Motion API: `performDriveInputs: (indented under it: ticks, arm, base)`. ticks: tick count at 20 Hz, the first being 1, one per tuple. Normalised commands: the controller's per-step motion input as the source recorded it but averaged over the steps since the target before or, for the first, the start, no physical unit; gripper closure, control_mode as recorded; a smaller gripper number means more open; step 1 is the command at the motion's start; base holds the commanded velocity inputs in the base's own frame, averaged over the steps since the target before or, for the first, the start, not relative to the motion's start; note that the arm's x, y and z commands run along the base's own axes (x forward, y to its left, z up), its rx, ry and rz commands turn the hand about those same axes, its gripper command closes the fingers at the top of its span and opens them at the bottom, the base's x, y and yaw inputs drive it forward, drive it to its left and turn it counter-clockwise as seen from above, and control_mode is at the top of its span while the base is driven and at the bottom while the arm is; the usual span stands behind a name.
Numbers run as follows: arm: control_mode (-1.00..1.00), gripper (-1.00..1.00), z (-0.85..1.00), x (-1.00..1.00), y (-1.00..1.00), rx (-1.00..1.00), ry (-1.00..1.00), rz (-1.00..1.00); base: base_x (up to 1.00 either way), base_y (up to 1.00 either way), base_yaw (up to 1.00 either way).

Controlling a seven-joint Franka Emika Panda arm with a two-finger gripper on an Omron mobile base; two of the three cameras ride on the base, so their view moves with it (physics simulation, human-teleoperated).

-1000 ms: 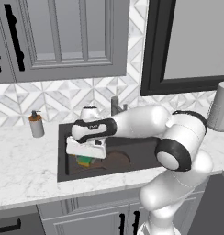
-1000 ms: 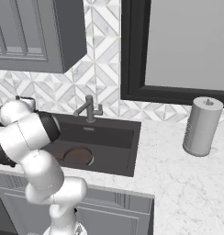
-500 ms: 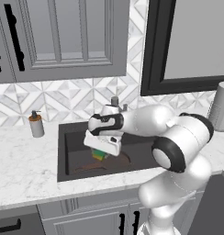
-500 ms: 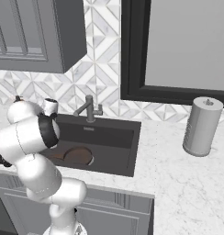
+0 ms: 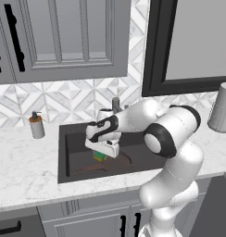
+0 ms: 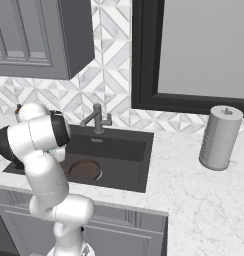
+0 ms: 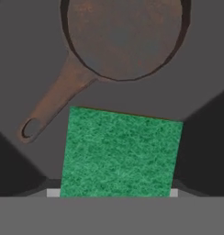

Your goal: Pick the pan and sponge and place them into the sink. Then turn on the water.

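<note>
Sponge (image 7: 120, 153): we count one, green face up, pinched in gripper (image 5: 102, 155) over sink (image 5: 68, 134); one pan (image 7: 120, 39) on sink floor below.

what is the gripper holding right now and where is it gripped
The gripper holds the small rectangular green and yellow sponge by two opposite sides, above the black sink, near the brown pan.

Speckled green sponge (image 7: 120, 153); rusty dark brown pan (image 7: 123, 39); matte black sink (image 6: 129, 172); white marble bench (image 6: 204, 205) with grey veins; grey-and-white geometric backsplash tiles (image 5: 64, 99).
</note>
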Motion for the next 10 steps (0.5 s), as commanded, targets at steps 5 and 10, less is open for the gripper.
performDriveInputs:
  ticks: [5,10]
  arm:
    - [-1.00,1.00,-0.35,0.24,0.00,-0.05,0.02,-0.05]
    - [-1.00,1.00,-0.50,0.27,0.00,0.00,0.06,0.00]
  base:
    - [0.00,0.00,0.00]
    - [0.00,0.00,0.00]
